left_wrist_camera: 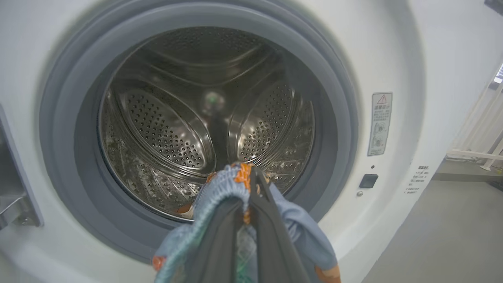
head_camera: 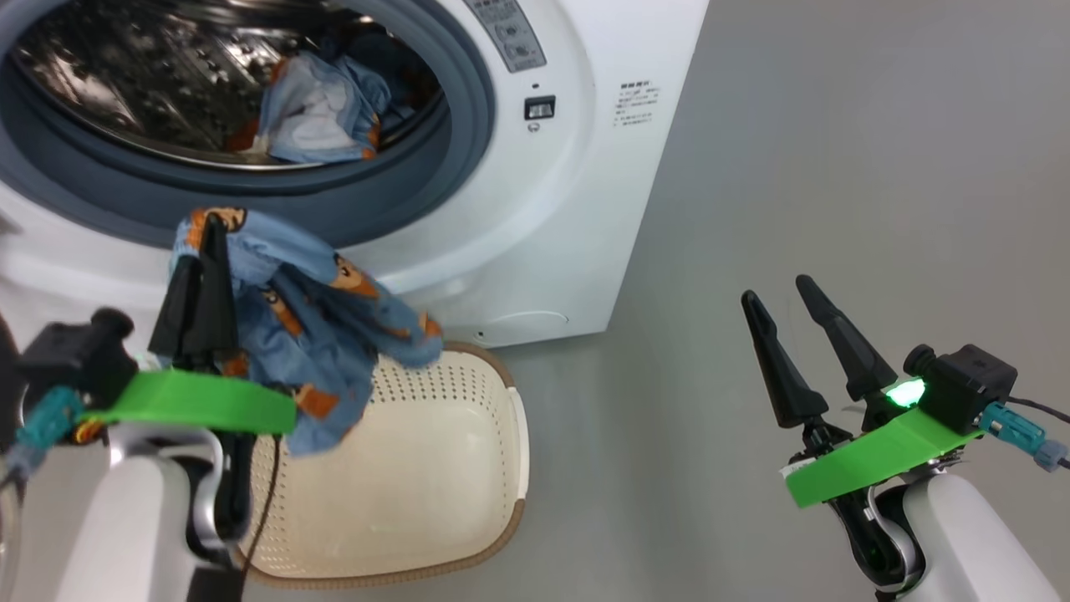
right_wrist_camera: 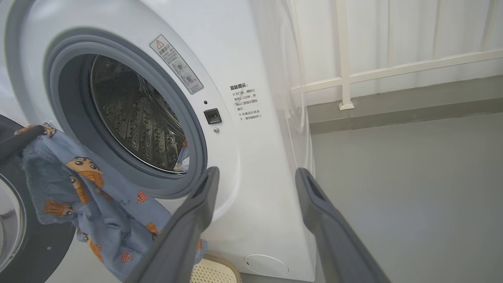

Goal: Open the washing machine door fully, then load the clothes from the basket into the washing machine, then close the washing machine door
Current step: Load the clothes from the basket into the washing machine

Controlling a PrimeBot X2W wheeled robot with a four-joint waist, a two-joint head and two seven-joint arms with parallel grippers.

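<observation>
The washing machine (head_camera: 577, 209) stands open, its grey gasket (left_wrist_camera: 59, 129) around the steel drum (left_wrist_camera: 169, 129). Light-blue clothes (head_camera: 322, 109) lie at the drum's front. My left gripper (head_camera: 209, 224) is shut on another blue printed piece (head_camera: 318, 326), held just below the opening and above the basket (head_camera: 517, 435); the cloth drapes over the fingers (left_wrist_camera: 271, 236). No cloth shows in the part of the basket in view. The washing machine door (right_wrist_camera: 39, 251) is swung out at the left, black ring showing. My right gripper (head_camera: 775, 288) hangs open over the floor to the right, holding nothing.
Grey floor (head_camera: 836, 167) spreads to the machine's right. A white railing (right_wrist_camera: 393, 68) and a low grey kerb run behind it. The door hinge (left_wrist_camera: 15, 204) sits at the opening's left side. The basket stands close against the machine's front.
</observation>
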